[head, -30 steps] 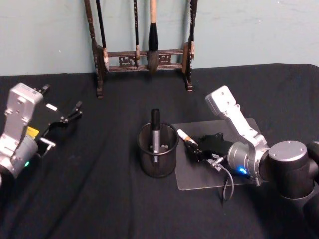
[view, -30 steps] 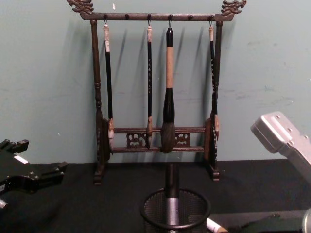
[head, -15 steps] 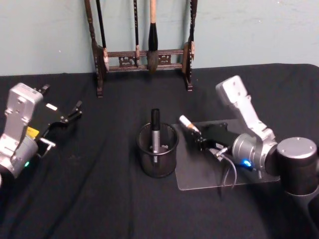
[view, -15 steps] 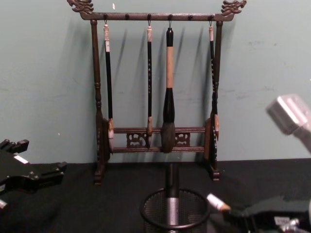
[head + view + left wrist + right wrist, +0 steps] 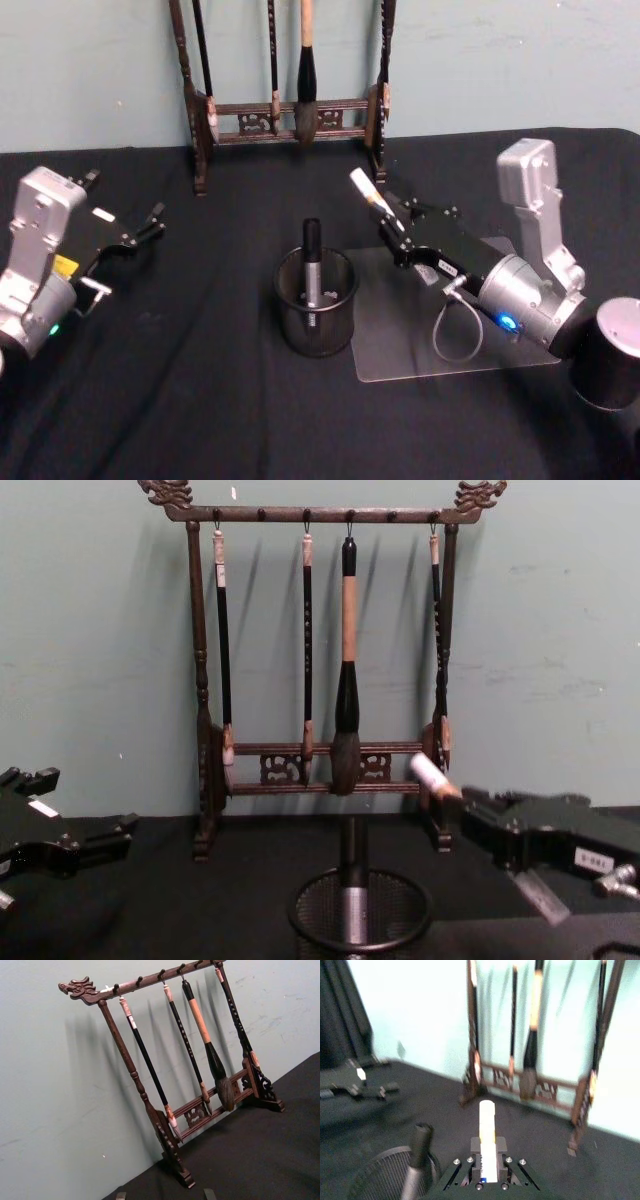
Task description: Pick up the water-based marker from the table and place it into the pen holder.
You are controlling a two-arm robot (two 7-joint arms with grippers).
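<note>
The water-based marker [image 5: 368, 195] is carried, clamped in the right gripper [image 5: 398, 238], apparently above and right of the pen holder [image 5: 316, 335]. Alignment over its rim, then lowering, is required. The left gripper [image 5: 128, 240] is parked leftward, fingers apart.

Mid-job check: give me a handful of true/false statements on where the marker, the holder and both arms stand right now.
1. The right gripper holds the marker in the air, to the right of the pen holder. True.
2. The marker is inside the pen holder. False: it is clamped in the jaws, outside and above the holder.
3. The pen holder is empty. False: one dark pen stands upright in it.
4. The left gripper sits far to the left, holding nothing. True.
</note>
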